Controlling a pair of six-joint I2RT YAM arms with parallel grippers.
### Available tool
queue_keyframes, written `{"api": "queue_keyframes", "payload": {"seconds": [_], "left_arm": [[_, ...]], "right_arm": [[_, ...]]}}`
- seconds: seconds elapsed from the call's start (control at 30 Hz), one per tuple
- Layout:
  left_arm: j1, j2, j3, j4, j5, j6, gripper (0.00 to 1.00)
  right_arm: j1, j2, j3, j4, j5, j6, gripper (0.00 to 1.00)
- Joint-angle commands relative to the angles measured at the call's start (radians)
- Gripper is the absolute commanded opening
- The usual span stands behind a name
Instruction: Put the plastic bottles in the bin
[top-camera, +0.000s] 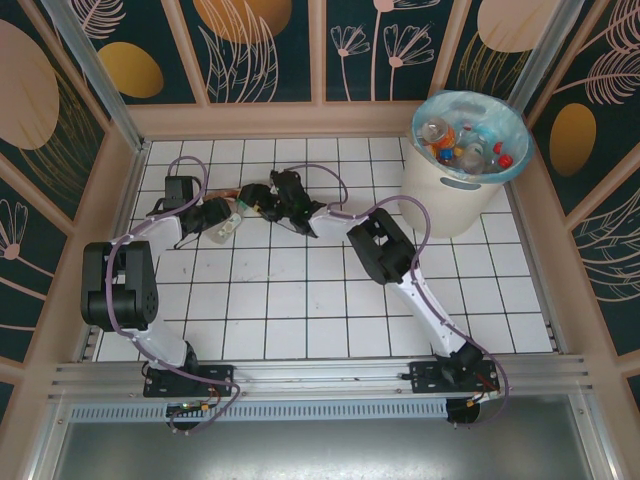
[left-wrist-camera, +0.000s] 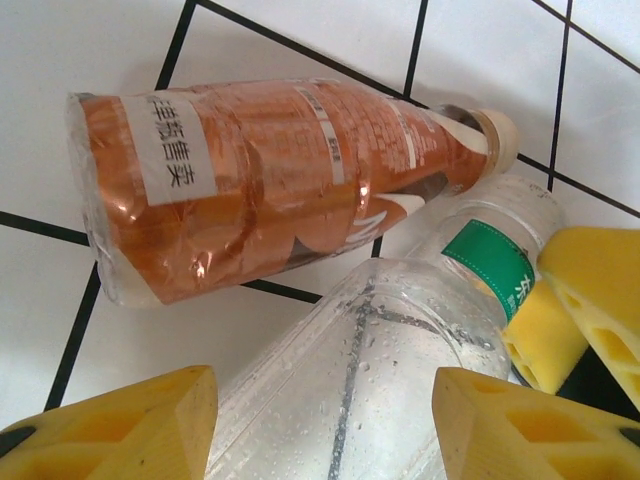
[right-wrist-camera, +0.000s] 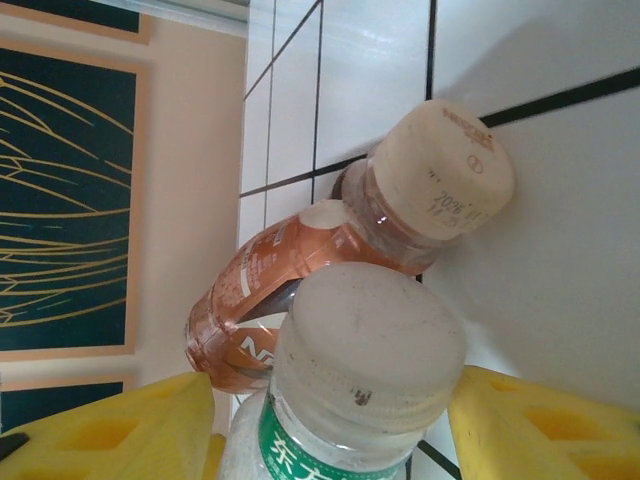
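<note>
Top external view: on the one table, a single bin stands in the far right corner, and the heap of bottles inside is too jumbled for us to count. Near the far edge, left of centre, we count two bottles side by side: one orange-labelled bottle and one clear bottle. The left gripper is clamped on the clear bottle's body. The right gripper straddles its cap, but we cannot tell whether it grips.
</note>
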Motion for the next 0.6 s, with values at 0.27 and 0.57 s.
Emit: {"api": "queue_keyframes", "payload": {"seconds": [0.27, 0.57], "left_arm": [[-0.004, 0.002, -0.030, -0.069, 0.001, 0.012, 0.58], [-0.010, -0.048, -0.032, -0.067, 0.001, 0.027, 0.59]], "right_arm": [[-0.001, 0.106, 0.180, -0.275, 0.021, -0.028, 0.60], [-0.009, 0.082, 0.130, -0.228, 0.006, -0.029, 0.33]]}}
